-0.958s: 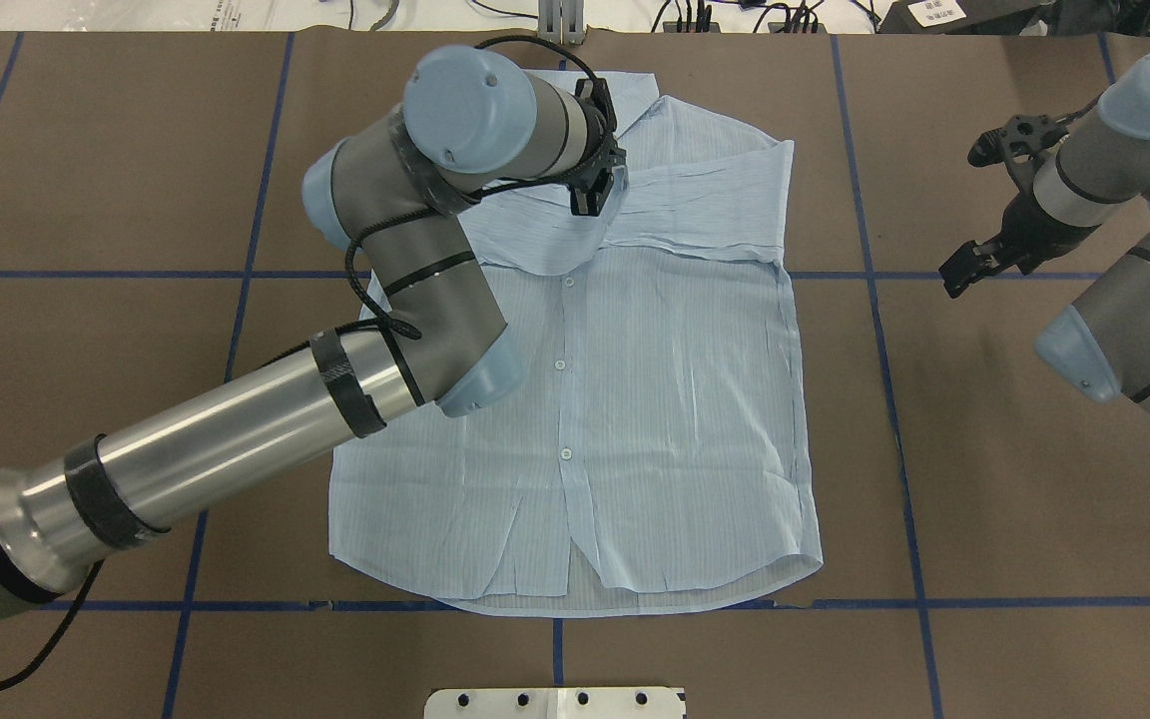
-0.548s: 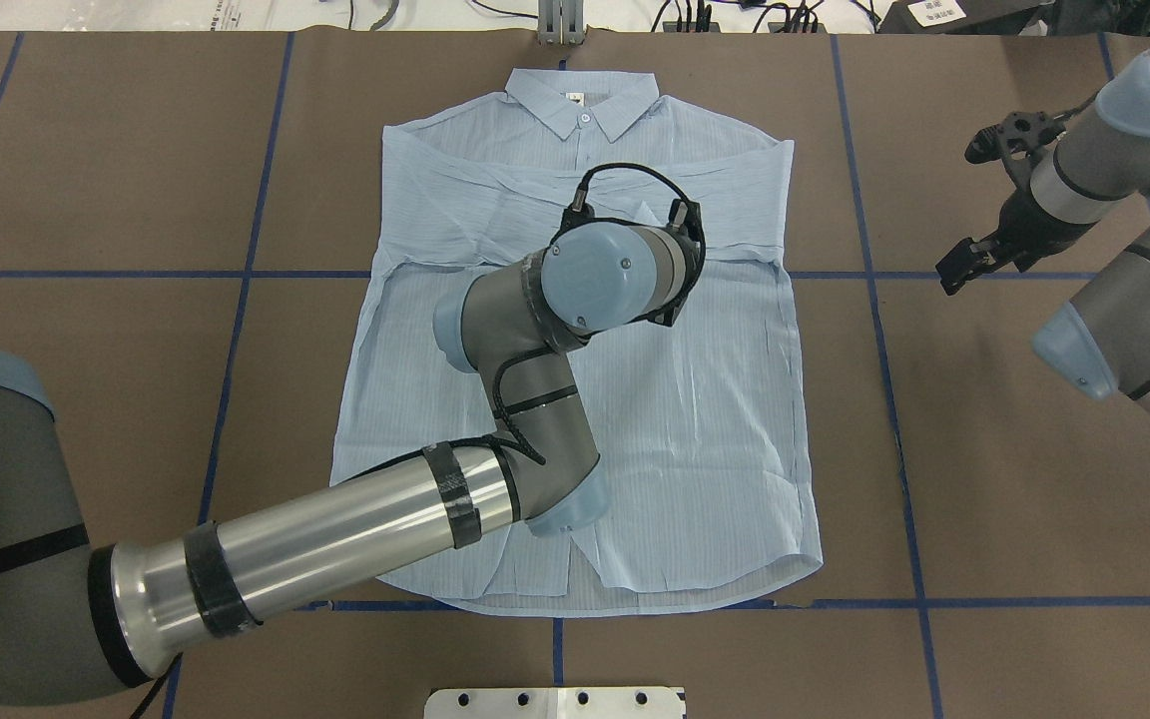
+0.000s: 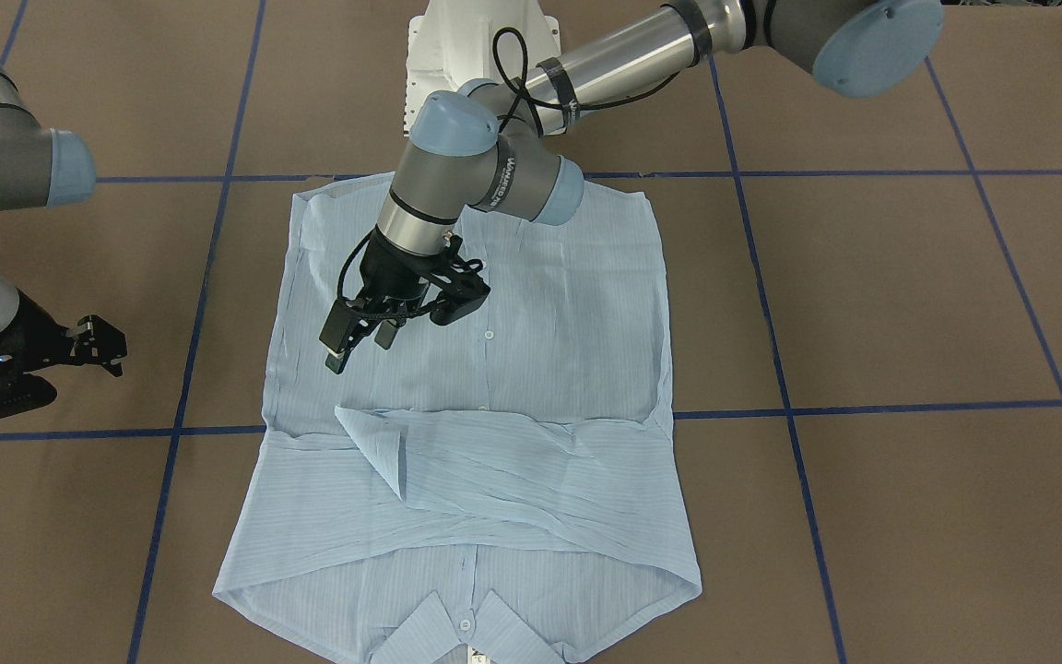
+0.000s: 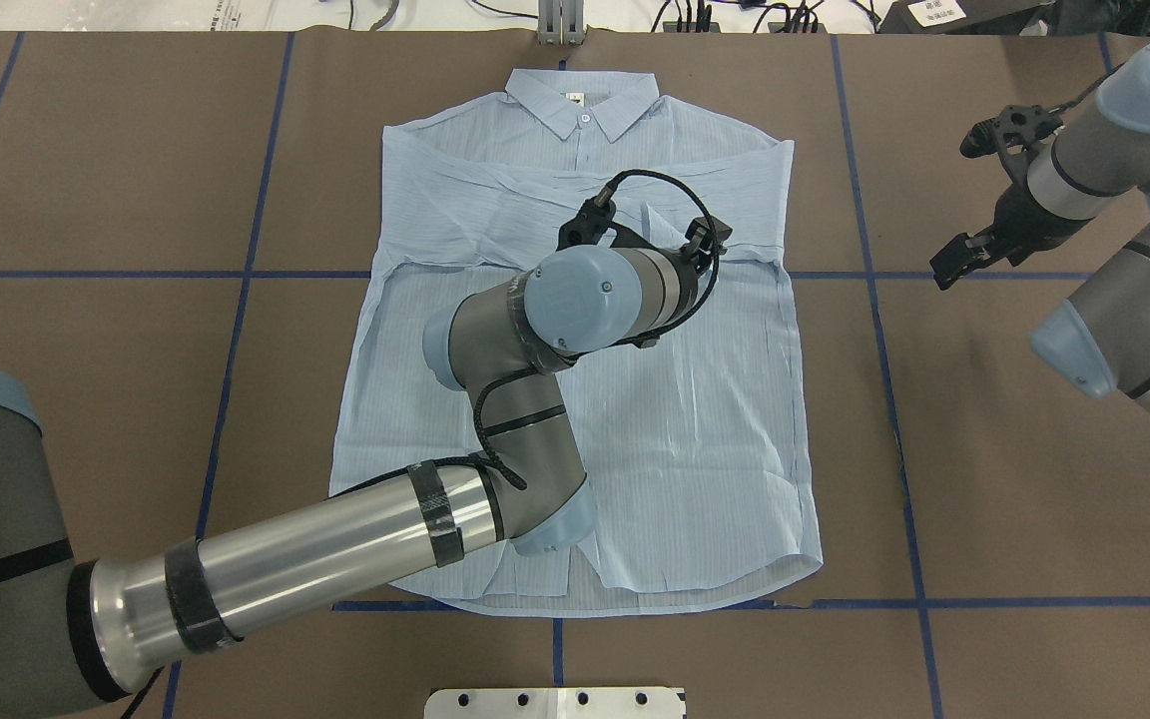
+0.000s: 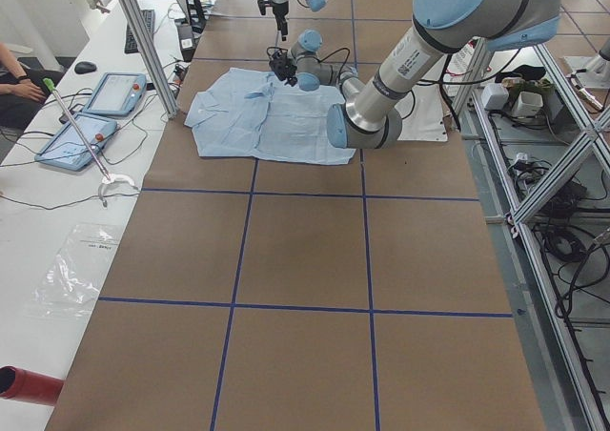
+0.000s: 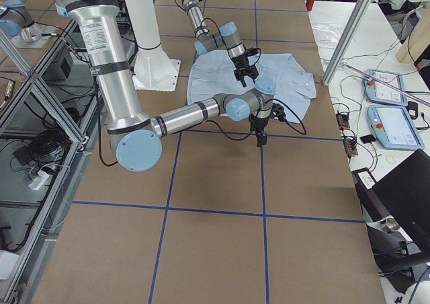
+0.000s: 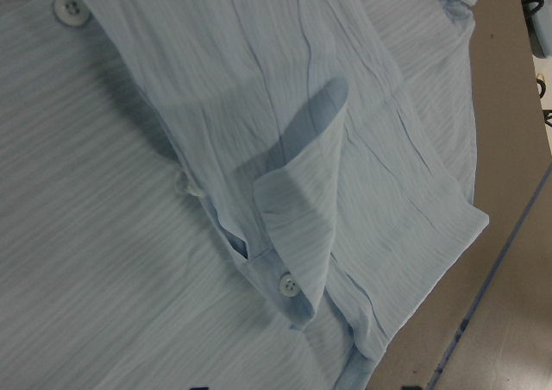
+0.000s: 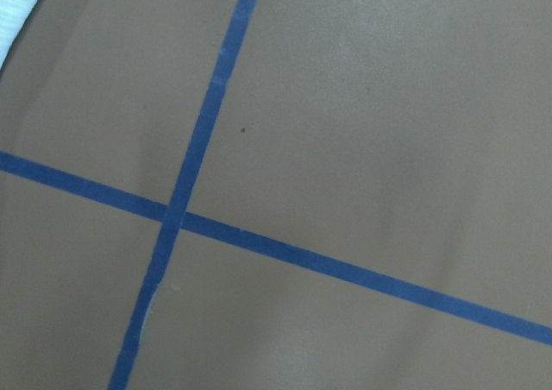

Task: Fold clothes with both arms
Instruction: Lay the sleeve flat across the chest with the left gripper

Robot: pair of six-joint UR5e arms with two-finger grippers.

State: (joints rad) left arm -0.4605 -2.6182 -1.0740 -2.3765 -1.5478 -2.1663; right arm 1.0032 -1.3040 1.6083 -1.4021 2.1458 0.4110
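The pale blue striped shirt (image 4: 695,419) lies flat on the table, front up, with its collar (image 4: 580,100) at the far edge. Both sleeves are folded across the chest (image 3: 494,452). My left gripper (image 3: 360,339) hovers just above the shirt's middle on the robot's right side of the button line, jaws apart and empty. In the overhead view its own wrist hides it. The left wrist view shows a buttoned cuff (image 7: 289,282) lying on the shirt. My right gripper (image 4: 956,262) hangs over bare table to the right of the shirt, jaws apart and empty.
The brown table cover (image 4: 984,449) carries a grid of blue tape lines (image 8: 185,179). The white pedestal base (image 4: 555,702) sits at the near edge. Two teach pendants (image 5: 95,116) lie on the side bench beyond the table's far edge.
My left arm swung from the collar area back toward the robot, over the shirt's middle, leaving the sleeve lying across the chest. The right gripper rose slightly.
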